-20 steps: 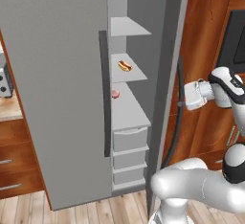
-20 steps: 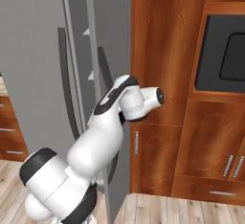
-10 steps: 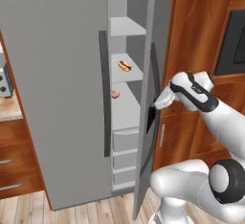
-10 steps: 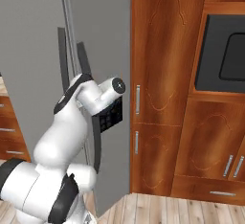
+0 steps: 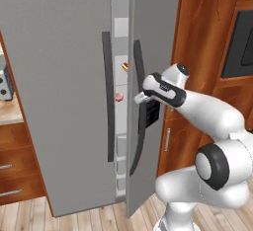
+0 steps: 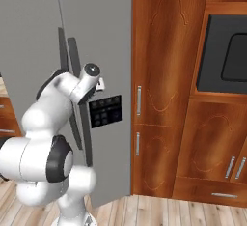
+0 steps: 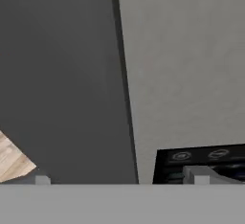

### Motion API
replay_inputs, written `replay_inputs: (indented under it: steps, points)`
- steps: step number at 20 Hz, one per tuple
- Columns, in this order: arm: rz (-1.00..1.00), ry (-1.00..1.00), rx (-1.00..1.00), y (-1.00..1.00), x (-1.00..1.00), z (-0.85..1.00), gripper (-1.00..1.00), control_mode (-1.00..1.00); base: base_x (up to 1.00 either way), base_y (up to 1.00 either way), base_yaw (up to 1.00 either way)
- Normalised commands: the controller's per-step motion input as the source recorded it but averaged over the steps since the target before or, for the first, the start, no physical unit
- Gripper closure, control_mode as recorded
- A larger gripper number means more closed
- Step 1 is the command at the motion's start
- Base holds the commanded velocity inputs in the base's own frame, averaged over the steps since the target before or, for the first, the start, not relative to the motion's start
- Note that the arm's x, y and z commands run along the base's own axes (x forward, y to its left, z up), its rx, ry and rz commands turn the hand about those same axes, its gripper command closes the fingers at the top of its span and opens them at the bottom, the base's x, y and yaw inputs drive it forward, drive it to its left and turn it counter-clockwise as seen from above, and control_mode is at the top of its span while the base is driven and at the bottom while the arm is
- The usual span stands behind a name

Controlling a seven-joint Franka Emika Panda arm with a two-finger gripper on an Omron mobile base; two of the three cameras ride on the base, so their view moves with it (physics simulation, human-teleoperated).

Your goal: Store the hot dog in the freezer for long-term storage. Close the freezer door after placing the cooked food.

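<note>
The hot dog (image 5: 125,67) lies on a grey inner shelf of the freezer (image 5: 120,126), seen through the narrow gap left between the two grey doors in the left base view. Nearest the camera, the white arm reaches from the lower right toward the freezer door (image 5: 153,37), which stands nearly shut, its lower edge angled slightly outward. The hand (image 5: 140,97) rests against the outer face of this door, at its long dark handle (image 5: 140,106) and just above a black control panel (image 5: 151,112). In the hand view the fingertips (image 7: 42,179) stand apart, with the door's dark handle between them. The hot dog sits above and to the left of the hand, behind the door, with the door panel between them. Below it, a small pink food item (image 5: 118,97) shows in the same gap, level with the hand. The wider left door (image 5: 54,77) is closed. Brown wooden cabinets (image 6: 164,90) and a dark oven (image 6: 226,56) stand farther right.
</note>
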Motion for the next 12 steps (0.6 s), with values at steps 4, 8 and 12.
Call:
replay_inputs:
  steps: [4, 8, 12]
  points:
    - [-0.24, -0.04, -0.02, 0.32, 0.52, 0.00, -1.00, -1.00, 0.00, 0.00, 0.00]
    - [-0.19, -0.07, -0.02, 0.31, 0.45, 0.00, -1.00, -1.00, 0.00, 0.00, 0.00]
    - [-0.17, 0.06, -0.02, 0.10, 0.39, 0.15, -1.00, -1.00, 0.00, 0.00, 0.00]
